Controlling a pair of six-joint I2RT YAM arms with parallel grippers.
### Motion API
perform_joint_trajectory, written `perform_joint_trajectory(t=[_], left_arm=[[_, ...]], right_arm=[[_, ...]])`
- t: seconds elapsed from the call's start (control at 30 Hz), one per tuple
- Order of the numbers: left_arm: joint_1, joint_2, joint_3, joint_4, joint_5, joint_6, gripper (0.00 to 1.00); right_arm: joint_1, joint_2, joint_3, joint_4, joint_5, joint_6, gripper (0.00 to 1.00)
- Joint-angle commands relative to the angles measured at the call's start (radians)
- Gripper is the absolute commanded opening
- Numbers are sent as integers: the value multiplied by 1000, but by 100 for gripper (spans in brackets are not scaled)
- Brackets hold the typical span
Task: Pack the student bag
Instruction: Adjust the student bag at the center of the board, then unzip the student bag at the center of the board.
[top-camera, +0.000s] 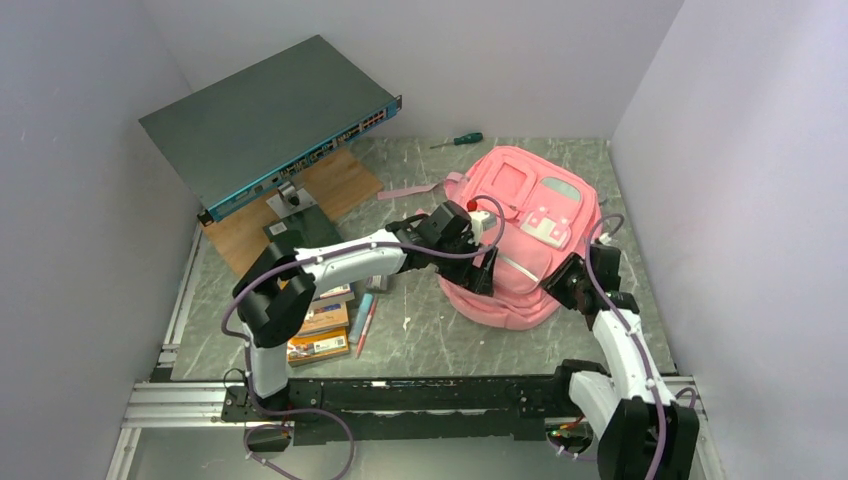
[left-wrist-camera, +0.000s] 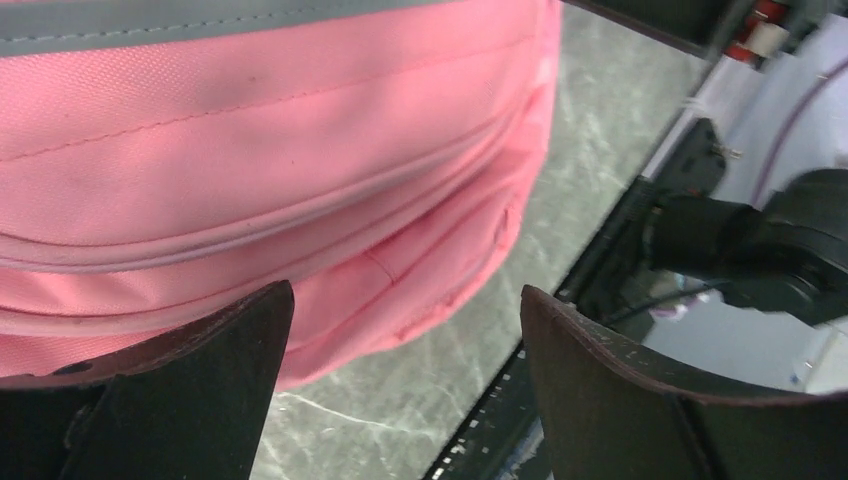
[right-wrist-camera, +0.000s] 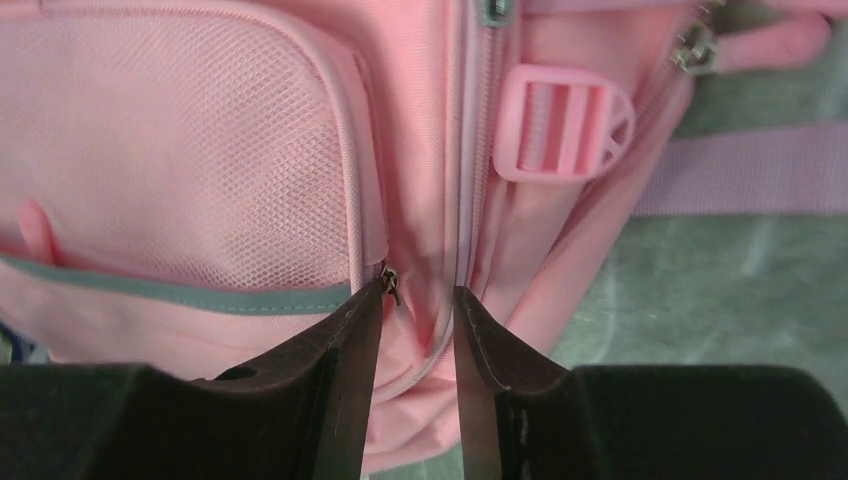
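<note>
The work surface is a grey, marble-patterned table (top-camera: 420, 330), closed in by plain pale walls. At the upper left of the overhead view a flat metal network switch (top-camera: 270, 120) is propped on a stand. A green-handled screwdriver (top-camera: 458, 140) lies at the top centre, and a stack of books (top-camera: 320, 335) sits at the lower left.

The student bag (top-camera: 520, 185) lies right of centre on the table with its front pockets upward. It is soft pink woven fabric and slumps at its near edge.

The left gripper (left-wrist-camera: 405, 295) is held against the bag's near-left side. Its jaws are wide apart and nothing is seen between them. This placement is judged to be for bracing or lifting the bulging edge. A grey trim band (left-wrist-camera: 200, 20) runs along the top of that view.

The right gripper (right-wrist-camera: 418, 290) is set at the bag's right side, its jaws only narrowly apart, straddling a zip line. A small metal zip pull (right-wrist-camera: 392, 285) lies just beside one fingertip, and nothing is seen clamped. The position is judged to be for taking hold of the pull to open the bag. A mesh pocket (right-wrist-camera: 180, 150) is noted at the left of this view and a ribbed plastic buckle (right-wrist-camera: 563, 122) at the upper right.
</note>
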Motion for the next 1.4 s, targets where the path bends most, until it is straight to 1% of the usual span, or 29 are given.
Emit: perform_joint_trajectory(t=[0.0, 0.1, 0.2, 0.37, 0.57, 0.83, 0.9, 0.97, 1.07, 1.17, 1.23, 1.3, 1.37], left_arm=[[20, 22, -5, -48, -136, 47, 88], [48, 9, -48, -46, -161, 41, 86], [77, -28, -126, 10, -149, 16, 83], [114, -51, -182, 67, -105, -17, 75], [119, -65, -204, 110, -56, -43, 67], [118, -90, -249, 159, -30, -65, 66], [118, -92, -264, 178, -25, -73, 66], [118, -86, -265, 178, -20, -81, 65], [118, -85, -290, 223, -4, -98, 64], [117, -74, -296, 244, 10, -120, 63], [111, -72, -302, 256, 5, -123, 63], [102, -68, -300, 254, -14, -120, 63], [99, -69, -293, 244, -25, -120, 62]], right_arm=[[62, 26, -15, 125, -232, -67, 35], [135, 9, -9, 119, -141, -58, 35], [183, -6, 7, 86, -67, -47, 33], [237, -13, 18, 59, -15, -30, 30], [366, 63, 68, 41, 91, -36, 28], [464, 144, 90, 51, 241, -24, 27], [488, 162, 88, 51, 274, -17, 23], [515, 169, 100, 41, 298, -11, 14], [576, 170, 114, 25, 342, -3, 0], [663, 182, 151, -21, 361, 17, 0], [736, 188, 166, -23, 351, 41, 0], [803, 204, 173, 14, 287, 71, 0], [838, 221, 162, 82, 168, 102, 0]])
